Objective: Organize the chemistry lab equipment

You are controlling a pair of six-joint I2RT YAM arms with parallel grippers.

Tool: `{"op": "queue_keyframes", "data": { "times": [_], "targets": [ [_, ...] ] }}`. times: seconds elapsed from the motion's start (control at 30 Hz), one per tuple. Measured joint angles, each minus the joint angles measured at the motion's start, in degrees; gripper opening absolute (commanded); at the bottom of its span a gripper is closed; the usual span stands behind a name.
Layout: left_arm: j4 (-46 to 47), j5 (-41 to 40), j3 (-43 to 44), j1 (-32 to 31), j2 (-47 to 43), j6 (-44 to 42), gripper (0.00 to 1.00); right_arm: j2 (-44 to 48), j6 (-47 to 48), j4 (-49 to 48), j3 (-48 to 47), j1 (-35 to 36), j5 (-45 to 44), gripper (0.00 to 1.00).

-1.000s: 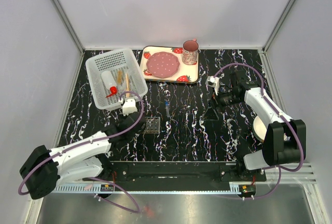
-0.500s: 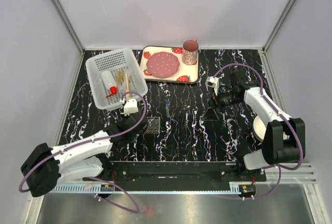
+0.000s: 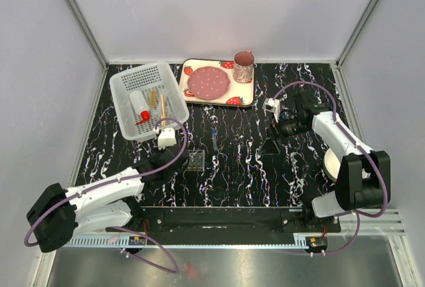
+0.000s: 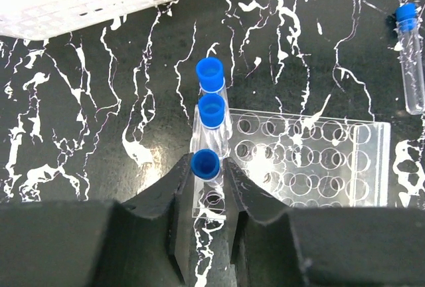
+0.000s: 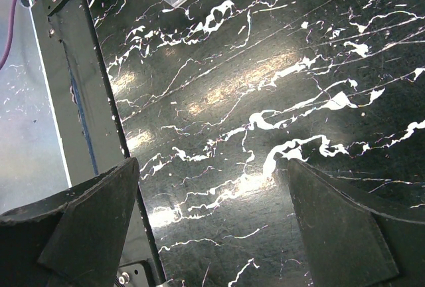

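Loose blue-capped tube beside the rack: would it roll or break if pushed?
Likely rolls: the loose blue-capped tube is round and lies flat on the smooth table. It looks clear and empty, so probably light. Glass or plastic I can't tell, so possibly fragile.

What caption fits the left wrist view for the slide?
Left gripper straddles the nearest of three blue-capped tubes standing in the rack; a fourth tube lies loose on the table.

Three blue-capped tubes (image 4: pixel 212 111) stand in the clear rack (image 4: pixel 319 161); another tube (image 4: pixel 412 68) lies apart.
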State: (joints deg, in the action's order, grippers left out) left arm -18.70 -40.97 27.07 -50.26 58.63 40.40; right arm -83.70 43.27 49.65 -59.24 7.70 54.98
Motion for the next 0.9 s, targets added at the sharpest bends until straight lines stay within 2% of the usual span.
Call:
{"op": "queue_keyframes", "data": {
  "times": [0.23,0.63,0.77,0.8,0.9],
  "targets": [
    [-2.47,0.02,0.0,0.0,-0.61,0.17,0.37,-0.46,0.02,0.0,0.0,0.0,0.0,0.98],
    [-5.88,0.02,0.28,0.0,-7.63,0.66,0.47,-0.48,0.04,0.04,0.0,0.0,0.0,0.98],
    [-7.41,0.07,0.74,0.0,-9.6,1.22,0.61,-0.48,0.04,0.07,0.0,0.0,0.0,0.98],
    [-7.96,0.13,0.98,0.0,-10.16,1.6,0.67,-0.48,0.04,0.04,0.0,0.0,0.0,0.98],
    [-9.6,0.48,1.86,0.04,-11.82,2.19,0.75,-0.48,0.04,0.07,0.0,0.0,0.0,0.98]
  ]
}}
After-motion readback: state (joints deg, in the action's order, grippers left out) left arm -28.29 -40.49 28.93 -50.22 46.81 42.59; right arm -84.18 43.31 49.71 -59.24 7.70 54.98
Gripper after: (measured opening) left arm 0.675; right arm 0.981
